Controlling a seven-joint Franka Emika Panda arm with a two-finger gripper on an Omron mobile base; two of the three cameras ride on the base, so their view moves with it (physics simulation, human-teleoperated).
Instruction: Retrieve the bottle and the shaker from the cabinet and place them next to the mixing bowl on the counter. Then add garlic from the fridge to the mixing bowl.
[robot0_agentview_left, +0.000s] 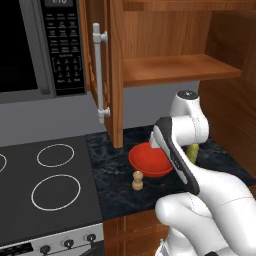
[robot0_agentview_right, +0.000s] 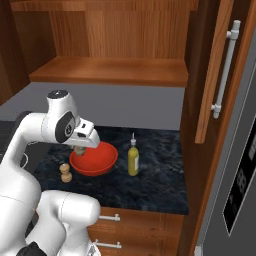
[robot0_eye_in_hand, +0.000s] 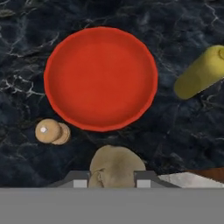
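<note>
The bowl (robot0_agentview_right: 93, 158) sits on the counter (robot0_agentview_right: 160, 180) below the open cabinet (robot0_agentview_right: 110, 70); the shaker (robot0_agentview_right: 65, 172) stands just left of it, the bottle (robot0_agentview_right: 133, 156) to its right; garlic (robot0_eye_in_hand: 116, 167) hangs above the bowl's near rim; the stove (robot0_agentview_left: 45, 190) lies left of the counter.

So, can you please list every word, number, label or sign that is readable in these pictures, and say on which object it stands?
Microwave display: pale digits cut by the top edge, too blurred to read.
Microwave keypad: rows of small white button labels, too small to read.
Dark panel at the right edge of the right base view: pale marks, unreadable.
Bottle, shaker, mixing bowl: no text visible.
</note>
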